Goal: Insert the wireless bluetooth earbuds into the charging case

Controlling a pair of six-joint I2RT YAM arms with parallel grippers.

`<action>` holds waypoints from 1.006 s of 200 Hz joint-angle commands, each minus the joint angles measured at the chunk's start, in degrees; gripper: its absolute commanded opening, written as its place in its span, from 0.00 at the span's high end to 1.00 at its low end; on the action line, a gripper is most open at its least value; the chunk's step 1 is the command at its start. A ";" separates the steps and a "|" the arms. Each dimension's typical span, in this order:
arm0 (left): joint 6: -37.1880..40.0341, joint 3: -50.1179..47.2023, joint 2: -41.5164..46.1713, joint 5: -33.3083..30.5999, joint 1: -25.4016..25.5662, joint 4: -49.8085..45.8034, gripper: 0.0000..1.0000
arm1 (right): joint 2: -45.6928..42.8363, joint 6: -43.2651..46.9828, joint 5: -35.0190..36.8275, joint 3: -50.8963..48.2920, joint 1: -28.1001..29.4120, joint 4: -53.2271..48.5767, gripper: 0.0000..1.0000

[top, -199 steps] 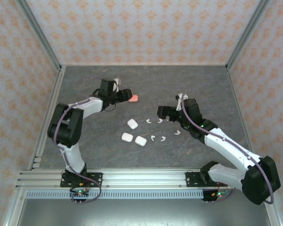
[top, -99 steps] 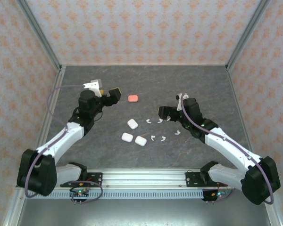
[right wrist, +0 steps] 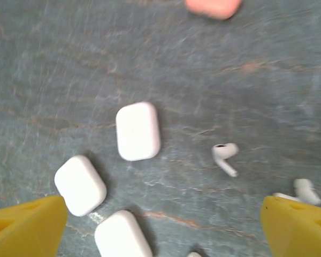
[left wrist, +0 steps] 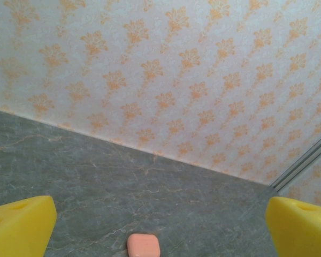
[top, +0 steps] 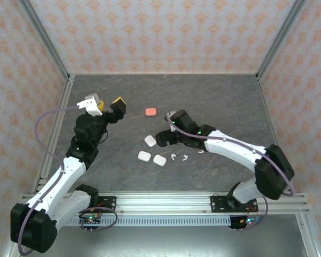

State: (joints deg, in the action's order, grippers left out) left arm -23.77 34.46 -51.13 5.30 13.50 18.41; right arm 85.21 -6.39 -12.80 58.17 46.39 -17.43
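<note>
Three white charging cases point(top: 150, 141) point(top: 144, 156) point(top: 160, 160) lie shut in a cluster mid-table, and a coral-pink case point(top: 150, 111) lies farther back. Tiny white earbuds point(top: 174, 156) point(top: 185, 157) point(top: 200, 151) are scattered to the right of the cluster. My right gripper point(top: 161, 138) hovers open just above the white cases point(right wrist: 138, 130) point(right wrist: 80, 184) point(right wrist: 123, 241), with one earbud point(right wrist: 224, 157) between its yellow fingertips point(right wrist: 27, 225) and another point(right wrist: 305, 190) by the right one. My left gripper point(top: 108, 106) is raised at the left, open and empty, facing the back wall.
Patterned walls close the table on three sides, with metal frame posts point(top: 48, 48) at the corners. A rail point(top: 160, 203) runs along the near edge by the arm bases. Bare grey tabletop point(top: 214, 96) lies behind the pink case.
My left arm pulled back from the pink case, rose and opened wide. The right arm swung left, from the earbuds to above the white cases.
</note>
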 commanded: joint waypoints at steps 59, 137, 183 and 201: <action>5.75 3.51 3.27 -2.92 -0.18 -11.81 0.00 | 16.90 1.93 1.81 14.19 5.29 -9.49 0.17; 6.66 3.48 4.86 -4.15 -0.17 -12.79 0.00 | 27.18 2.30 4.38 22.35 5.33 -11.97 0.27; 7.03 3.77 5.08 -4.57 -0.22 -13.39 0.00 | 31.10 2.80 5.31 24.44 5.37 -12.47 0.35; 7.02 3.75 4.99 -4.66 -0.23 -13.35 0.00 | 32.16 3.13 5.78 24.81 5.46 -12.62 0.37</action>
State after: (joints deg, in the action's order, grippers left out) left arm -17.87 35.97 -46.94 2.44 13.50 6.15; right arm 115.42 -4.34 -9.72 80.99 51.40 -27.90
